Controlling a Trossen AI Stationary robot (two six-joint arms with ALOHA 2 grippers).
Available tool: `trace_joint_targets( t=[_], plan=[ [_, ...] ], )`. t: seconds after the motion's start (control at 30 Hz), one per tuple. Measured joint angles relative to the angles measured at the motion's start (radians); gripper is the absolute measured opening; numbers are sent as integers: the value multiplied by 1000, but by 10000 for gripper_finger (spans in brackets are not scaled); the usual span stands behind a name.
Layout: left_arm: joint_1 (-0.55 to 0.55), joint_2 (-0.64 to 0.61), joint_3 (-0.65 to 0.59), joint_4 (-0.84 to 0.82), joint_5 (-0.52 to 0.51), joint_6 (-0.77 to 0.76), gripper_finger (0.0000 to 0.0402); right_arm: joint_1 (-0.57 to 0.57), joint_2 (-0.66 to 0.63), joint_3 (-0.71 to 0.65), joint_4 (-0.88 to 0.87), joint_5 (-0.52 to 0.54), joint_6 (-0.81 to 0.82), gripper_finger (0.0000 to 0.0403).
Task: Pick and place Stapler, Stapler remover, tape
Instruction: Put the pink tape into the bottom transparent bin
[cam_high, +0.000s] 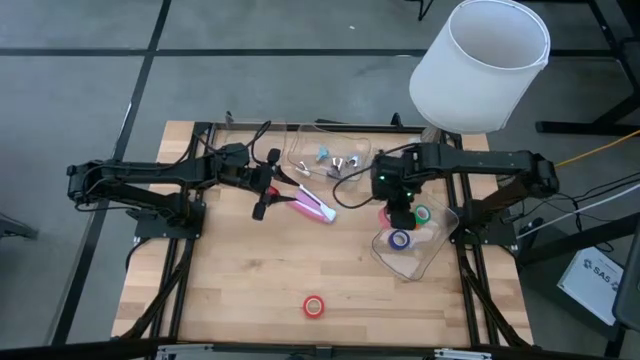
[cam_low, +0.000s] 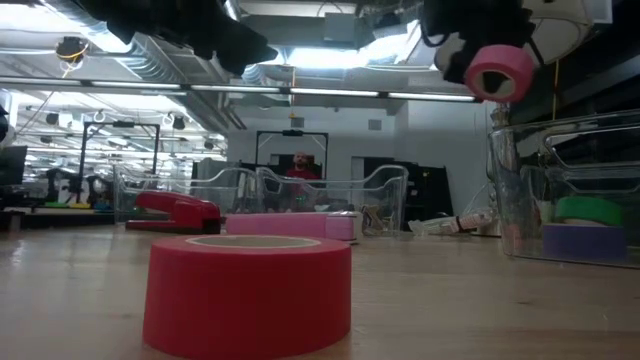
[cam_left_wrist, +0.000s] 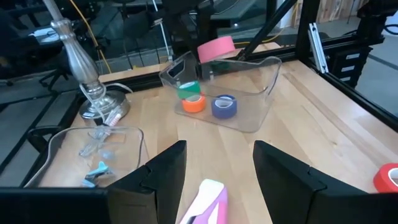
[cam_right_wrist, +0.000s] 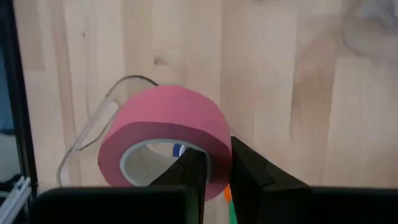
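High view, big picture: sorting looks maybe halfway done, going by where stuff sits.
Right gripper (cam_right_wrist: 211, 171): clamped on the pink tape (cam_right_wrist: 165, 134), held up in the air over the clear bin (cam_high: 432, 258) at right of frame. Not dropped yet.
Already in bin: green tape (cam_left_wrist: 188, 89), orange tape (cam_left_wrist: 194, 103), purple tape (cam_left_wrist: 224, 106).
Left on counter (cam_high: 240, 280): red tape (cam_high: 314, 306) sitting alone at lower centre, well apart from everything.
Left gripper (cam_left_wrist: 214, 171): jaws spread, holding nothing, hovering over the pink stapler (cam_high: 313, 207) mid-frame.
Red stapler (cam_low: 175, 211): low view shows it on the counter, can't tell if it's been placed.
Removers (cam_high: 338, 163): silvery bits in the upper tray (cam_high: 300, 140), look sorted.
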Motion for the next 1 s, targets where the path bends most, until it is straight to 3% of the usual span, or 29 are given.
trace_joint_targets(
  t=[0.53, 1.0],
  plan=[
    [0, 0, 0, 0, -1, -1, 184, 0, -201, -296, 9, 7, 260, 45],
    [0, 0, 0, 0, -53, -7, 184, 0, -216, -489, 87, 7, 381, 45]
  ],
)
